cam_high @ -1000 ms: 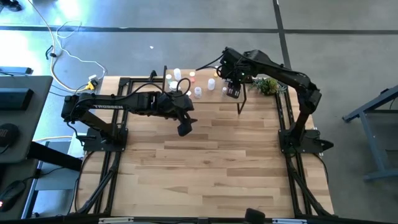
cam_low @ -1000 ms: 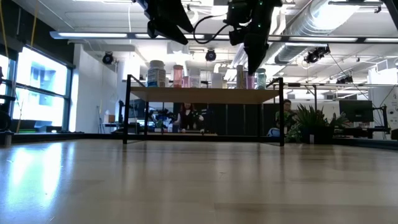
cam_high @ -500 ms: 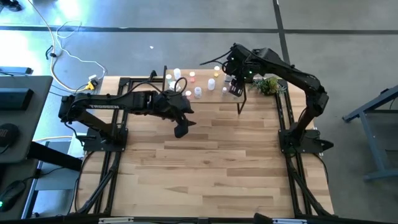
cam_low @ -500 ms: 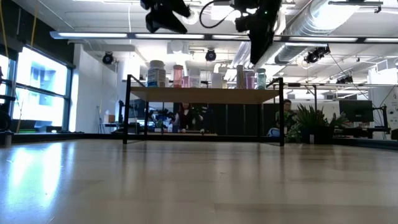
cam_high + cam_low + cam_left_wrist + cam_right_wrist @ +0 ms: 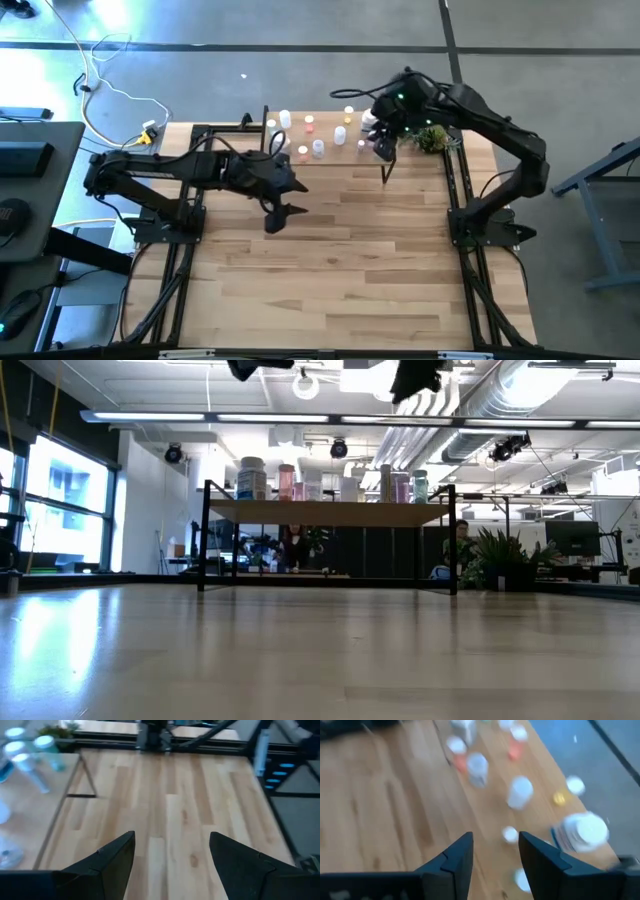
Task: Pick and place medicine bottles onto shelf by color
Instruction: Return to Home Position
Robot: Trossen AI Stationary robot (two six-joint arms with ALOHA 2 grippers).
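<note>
Medicine bottles (image 5: 318, 147) stand on the far shelf (image 5: 330, 512). Left gripper (image 5: 275, 218) and right gripper (image 5: 384, 148) are open, empty. Pull the right one away slowly.

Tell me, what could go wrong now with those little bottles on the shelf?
The right pincer hangs open and empty over the right end of the shelf; swinging away low, it might topple the closely packed bottles. Its arm passes close by the plant sprig and could snag it. The left pincer, open over the tabletop, looks harmless.
</note>
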